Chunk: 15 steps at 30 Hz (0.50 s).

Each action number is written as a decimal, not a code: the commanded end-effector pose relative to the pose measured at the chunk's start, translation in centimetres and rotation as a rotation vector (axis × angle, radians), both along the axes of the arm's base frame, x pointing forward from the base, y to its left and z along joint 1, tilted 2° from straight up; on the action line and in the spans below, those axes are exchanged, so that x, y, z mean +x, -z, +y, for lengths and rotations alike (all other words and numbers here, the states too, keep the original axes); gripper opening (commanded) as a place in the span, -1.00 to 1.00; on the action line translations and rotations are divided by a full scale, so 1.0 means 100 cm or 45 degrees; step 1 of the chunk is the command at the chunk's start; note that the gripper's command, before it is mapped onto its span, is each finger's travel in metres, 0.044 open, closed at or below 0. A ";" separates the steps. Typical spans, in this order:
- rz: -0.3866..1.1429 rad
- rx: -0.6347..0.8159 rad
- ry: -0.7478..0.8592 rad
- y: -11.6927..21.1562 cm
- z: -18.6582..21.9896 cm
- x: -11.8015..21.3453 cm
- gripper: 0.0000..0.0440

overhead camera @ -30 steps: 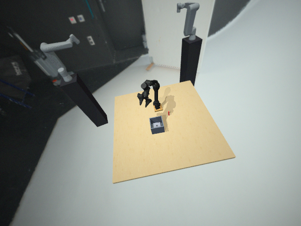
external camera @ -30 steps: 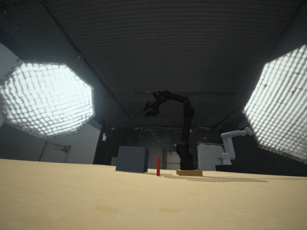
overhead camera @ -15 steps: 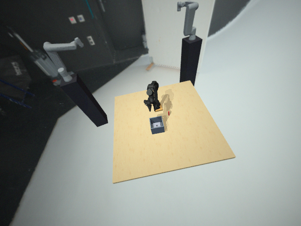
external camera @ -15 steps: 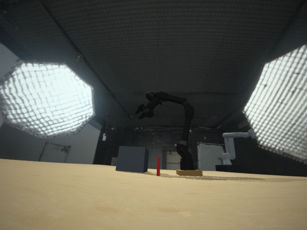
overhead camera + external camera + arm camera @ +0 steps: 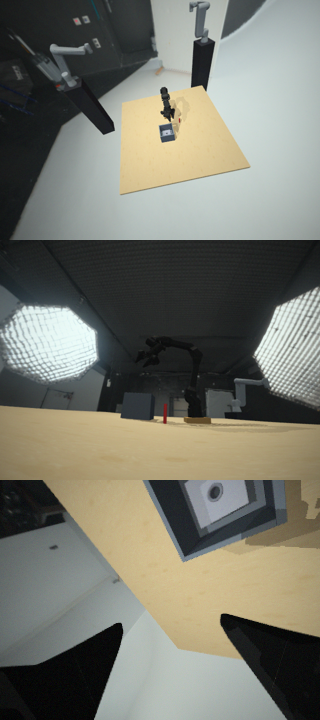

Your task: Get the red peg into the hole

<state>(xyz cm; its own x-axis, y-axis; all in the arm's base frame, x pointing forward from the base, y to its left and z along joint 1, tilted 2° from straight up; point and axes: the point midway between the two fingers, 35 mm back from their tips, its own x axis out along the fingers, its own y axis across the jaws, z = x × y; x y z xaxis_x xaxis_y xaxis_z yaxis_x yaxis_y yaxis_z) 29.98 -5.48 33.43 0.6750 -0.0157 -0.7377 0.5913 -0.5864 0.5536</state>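
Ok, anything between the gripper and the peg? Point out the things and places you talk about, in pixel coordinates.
Only air: in the exterior view, nothing shows between the open gripper (image 5: 172, 119) (image 5: 139, 364) (image 5: 171, 621), held high, and the upright peg (image 5: 179, 120) (image 5: 165, 413).

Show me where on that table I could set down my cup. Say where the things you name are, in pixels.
Widest bare stretch of the pale wooden tabletop (image 5: 186, 160) (image 5: 155, 451) (image 5: 150, 565): from the open grey-blue box (image 5: 168, 138) (image 5: 136, 406) (image 5: 230, 549) to the edge farthest from the black arm (image 5: 166, 104) (image 5: 195, 369). Crowded: between box, upright red peg (image 5: 179, 120) (image 5: 165, 413) and arm.

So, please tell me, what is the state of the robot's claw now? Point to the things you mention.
Claw (image 5: 171, 119) (image 5: 139, 364) (image 5: 171, 622): open, holding nothing, in the air above the table; the red peg (image 5: 179, 120) (image 5: 165, 413) stands upright on the table (image 5: 196, 155) (image 5: 165, 446) (image 5: 145, 540).
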 end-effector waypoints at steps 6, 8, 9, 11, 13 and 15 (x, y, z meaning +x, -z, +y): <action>0.165 0.063 -0.201 0.039 0.046 -0.004 1.00; 0.206 0.069 -0.254 0.048 0.057 -0.007 1.00; 0.228 0.072 -0.281 0.053 0.062 -0.009 1.00; 0.271 0.075 -0.334 0.062 0.072 -0.013 1.00; 0.316 0.076 -0.388 0.071 0.082 -0.017 1.00; 0.361 0.075 -0.440 0.080 0.092 -0.022 1.00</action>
